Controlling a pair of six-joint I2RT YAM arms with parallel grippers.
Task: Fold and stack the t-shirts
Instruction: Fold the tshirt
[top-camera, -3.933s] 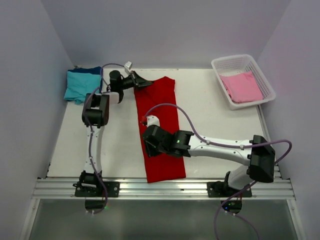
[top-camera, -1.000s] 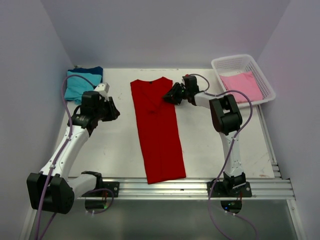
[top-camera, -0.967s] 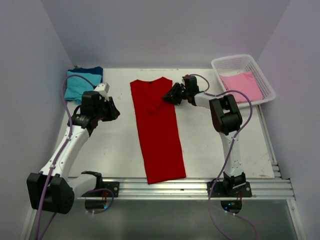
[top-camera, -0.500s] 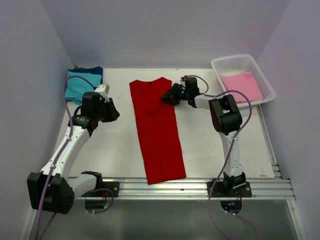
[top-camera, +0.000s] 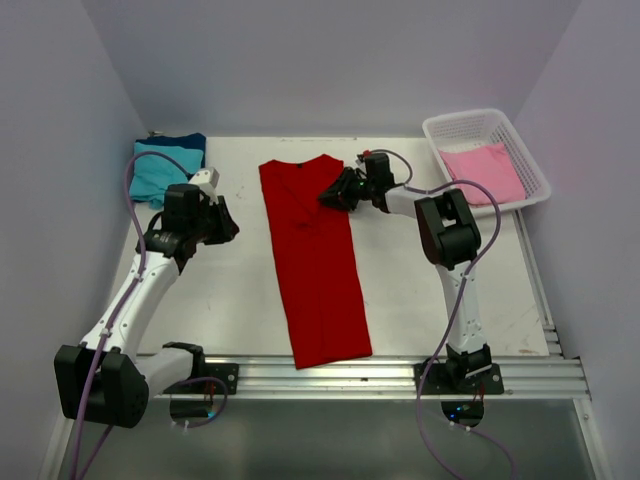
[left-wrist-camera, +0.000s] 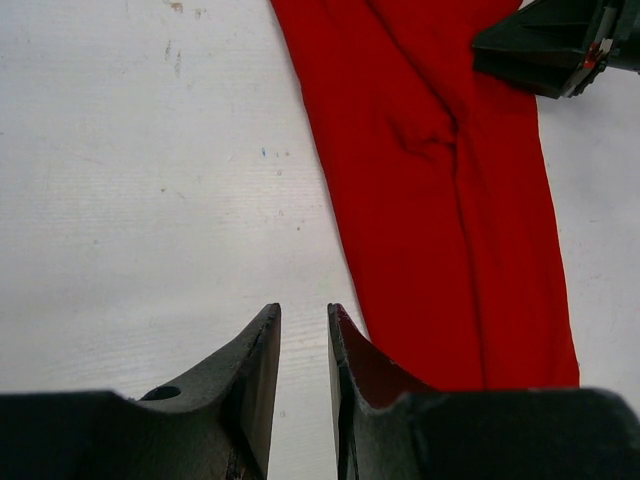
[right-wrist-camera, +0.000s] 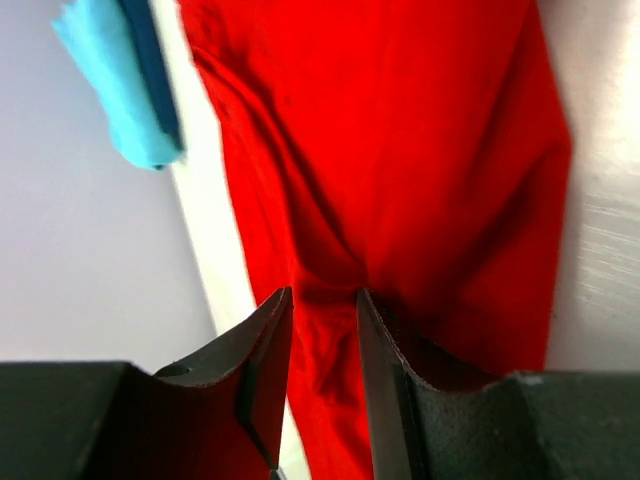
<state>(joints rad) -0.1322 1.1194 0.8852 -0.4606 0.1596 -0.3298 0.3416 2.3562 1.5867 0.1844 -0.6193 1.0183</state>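
Note:
The red t-shirt (top-camera: 320, 270) lies flat mid-table as a long strip folded lengthwise, collar end far. My right gripper (top-camera: 327, 197) hovers low over its far right edge. In the right wrist view (right-wrist-camera: 322, 292) its jaws stand a narrow gap apart, red cloth (right-wrist-camera: 400, 130) beneath them and nothing pinched. My left gripper (top-camera: 228, 222) is over bare table left of the shirt. Its jaws (left-wrist-camera: 303, 310) are slightly apart and empty, beside the shirt's left edge (left-wrist-camera: 440, 200). A teal t-shirt (top-camera: 155, 175) rests on a dark blue one (top-camera: 185, 141) at the far left corner.
A white lattice basket (top-camera: 465, 114) at the far right holds a pink t-shirt (top-camera: 485, 172). Walls close in the table on the left, back and right. An aluminium rail (top-camera: 330, 375) runs along the near edge. The right gripper's black fingers (left-wrist-camera: 540, 50) show in the left wrist view.
The right gripper has moved down and toward the far end, onto the red shirt's far right edge. The left arm has moved left off the shirt and up a little. The shirt lies as before.

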